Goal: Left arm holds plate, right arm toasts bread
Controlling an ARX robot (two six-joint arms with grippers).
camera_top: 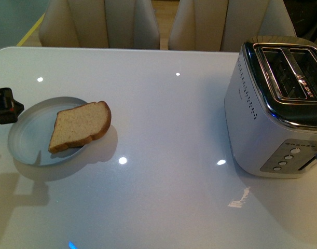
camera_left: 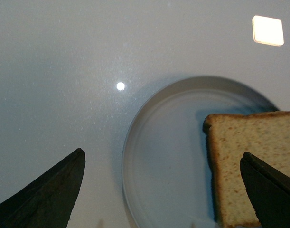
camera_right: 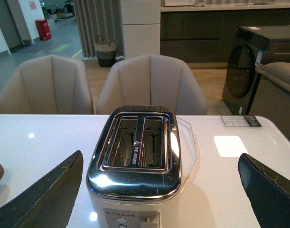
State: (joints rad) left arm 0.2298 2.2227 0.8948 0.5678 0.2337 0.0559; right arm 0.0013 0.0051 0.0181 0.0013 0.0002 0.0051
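Observation:
A pale grey-blue plate (camera_top: pixel 26 142) lies at the table's left side with a bread slice (camera_top: pixel 79 126) on it, the slice overhanging the rim toward the middle. My left gripper (camera_top: pixel 5 105) shows only its black tip at the plate's far left edge. In the left wrist view that gripper (camera_left: pixel 163 161) stands open above the plate (camera_left: pixel 163 156), its fingers spread either side, one over the bread (camera_left: pixel 254 161). My right gripper (camera_right: pixel 161 164) is open, its dark fingers (camera_right: pixel 50 194) flanking the toaster (camera_right: pixel 135 156); it is out of the front view.
A silver two-slot toaster (camera_top: pixel 275 104) stands at the right of the white glossy table (camera_top: pixel 168 155), both slots empty, buttons and lever on its near end. Two beige chairs (camera_top: pixel 101 23) stand behind the far edge.

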